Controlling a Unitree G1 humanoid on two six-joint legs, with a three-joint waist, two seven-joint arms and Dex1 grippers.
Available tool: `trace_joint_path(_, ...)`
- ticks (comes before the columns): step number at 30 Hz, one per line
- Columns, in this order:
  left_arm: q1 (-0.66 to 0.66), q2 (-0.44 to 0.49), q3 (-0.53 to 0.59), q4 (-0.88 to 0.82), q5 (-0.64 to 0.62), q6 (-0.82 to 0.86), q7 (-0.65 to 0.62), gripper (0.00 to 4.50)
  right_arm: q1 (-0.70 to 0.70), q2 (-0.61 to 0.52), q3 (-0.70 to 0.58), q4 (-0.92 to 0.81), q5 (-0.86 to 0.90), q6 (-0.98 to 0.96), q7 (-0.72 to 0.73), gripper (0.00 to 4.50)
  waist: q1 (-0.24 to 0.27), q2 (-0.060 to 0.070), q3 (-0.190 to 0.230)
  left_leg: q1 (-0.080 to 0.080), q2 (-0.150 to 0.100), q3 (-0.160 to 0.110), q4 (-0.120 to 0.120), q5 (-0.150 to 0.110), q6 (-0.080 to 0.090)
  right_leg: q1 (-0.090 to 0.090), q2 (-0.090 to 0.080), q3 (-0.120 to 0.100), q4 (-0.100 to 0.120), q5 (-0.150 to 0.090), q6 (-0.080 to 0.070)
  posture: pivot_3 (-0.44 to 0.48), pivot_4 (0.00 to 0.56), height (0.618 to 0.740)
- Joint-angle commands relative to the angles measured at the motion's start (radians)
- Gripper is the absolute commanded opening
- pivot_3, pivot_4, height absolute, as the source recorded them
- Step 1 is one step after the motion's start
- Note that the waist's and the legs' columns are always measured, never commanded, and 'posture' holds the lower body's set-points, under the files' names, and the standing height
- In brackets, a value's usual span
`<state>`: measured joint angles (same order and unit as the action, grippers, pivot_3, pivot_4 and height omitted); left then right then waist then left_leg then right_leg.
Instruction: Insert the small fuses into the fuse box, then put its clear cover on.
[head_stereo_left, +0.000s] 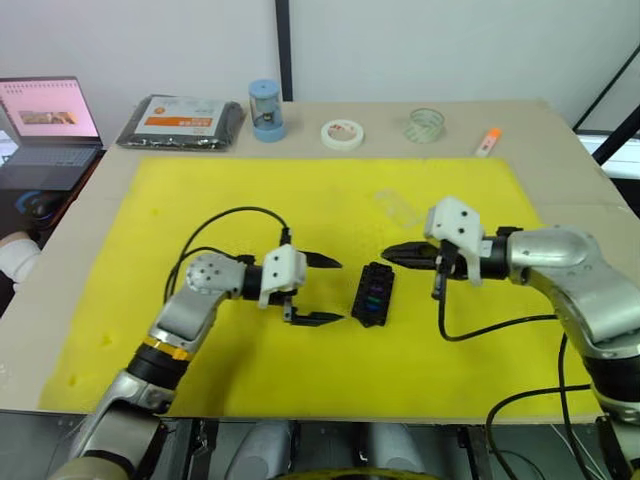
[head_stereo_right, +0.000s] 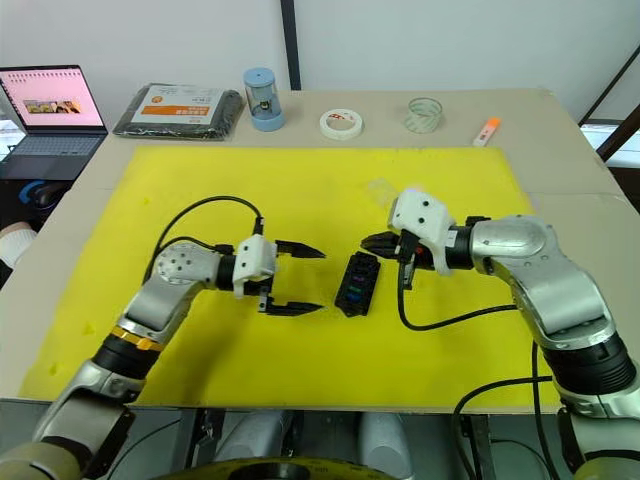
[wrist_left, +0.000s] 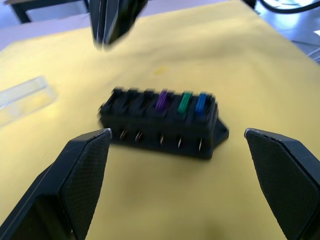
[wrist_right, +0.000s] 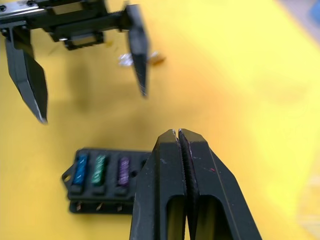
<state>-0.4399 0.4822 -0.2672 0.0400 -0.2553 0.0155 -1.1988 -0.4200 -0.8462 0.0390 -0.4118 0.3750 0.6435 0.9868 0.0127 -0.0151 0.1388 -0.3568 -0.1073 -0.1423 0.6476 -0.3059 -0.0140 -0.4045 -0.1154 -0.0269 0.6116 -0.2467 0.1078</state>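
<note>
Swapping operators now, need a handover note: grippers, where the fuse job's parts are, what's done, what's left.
Left gripper: open, empty, beside the fuse box, not touching it.
Right gripper: shut, nothing visible between its fingers, just beyond the box.
Fuse box lies on the yellow mat between them. Blue, green and purple fuses are seated; the remaining slots look empty.
Clear cover lies on the mat beyond the box, off.
Left: remaining fuses, then cover.

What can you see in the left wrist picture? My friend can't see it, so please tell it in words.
A small black fuse box sits on a yellow mat with purple, green and blue fuses in its slots. The left gripper is open in front of it, and a clear cover lies off to one side.
</note>
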Motion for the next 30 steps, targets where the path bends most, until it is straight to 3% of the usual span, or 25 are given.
trace_joint_path(1, -0.015, 0.073, 0.114, -0.036, -0.057, 0.051, 0.006, 4.5, 0.0, -0.01, -0.103, -0.007, 0.017, -0.074, -0.008, 0.23, 0.0, 0.0, 0.0, 0.0, 0.0, 0.0, 0.0, 0.0, 0.0, 0.0, 0.0, 0.0, 0.0, 0.0, 0.0, 0.0, 0.15, 0.74)
trace_joint_path(6, -0.021, 0.204, 0.256, 0.003, -0.075, 0.132, 0.047, 4.5, 0.134, -0.05, -0.265, 0.043, -0.008, -0.208, 0.008, 1.68, 0.002, -0.001, 0.001, 0.0, 0.0, 0.0, 0.0, 0.0, 0.0, 0.0, 0.002, -0.001, 0.0, 0.0, 0.0, 0.0, 0.15, 0.74)
trace_joint_path(14, 0.015, 0.274, 0.361, 0.059, -0.066, 0.151, 0.107, 4.5, 0.306, -0.038, -0.395, 0.075, -0.024, -0.311, -0.037, 4.47, -0.003, 0.001, 0.002, 0.001, 0.0, 0.0, 0.0, 0.0, 0.0, 0.0, 0.0, 0.0, 0.0, 0.0, 0.0, 0.0, 0.15, 0.74)
trace_joint_path(23, 0.078, 0.333, 0.428, 0.131, -0.036, 0.131, 0.167, 4.5, 0.349, -0.011, -0.417, 0.085, -0.035, -0.339, -0.102, 4.47, 0.0, 0.002, 0.002, 0.001, 0.0, 0.001, -0.001, 0.0, 0.0, 0.0, 0.0, 0.001, 0.0, 0.0, 0.0, 0.0, 0.15, 0.74)
trace_joint_path(30, 0.076, 0.33, 0.431, 0.098, -0.047, 0.248, 0.229, 4.5, 0.3, 0.015, -0.38, 0.061, -0.001, -0.29, -0.146, 4.47, 0.0, 0.002, 0.002, 0.001, 0.0, 0.0, -0.001, 0.0, 0.0, 0.0, 0.0, 0.001, 0.0, 0.0, 0.0, 0.0, 0.15, 0.74)
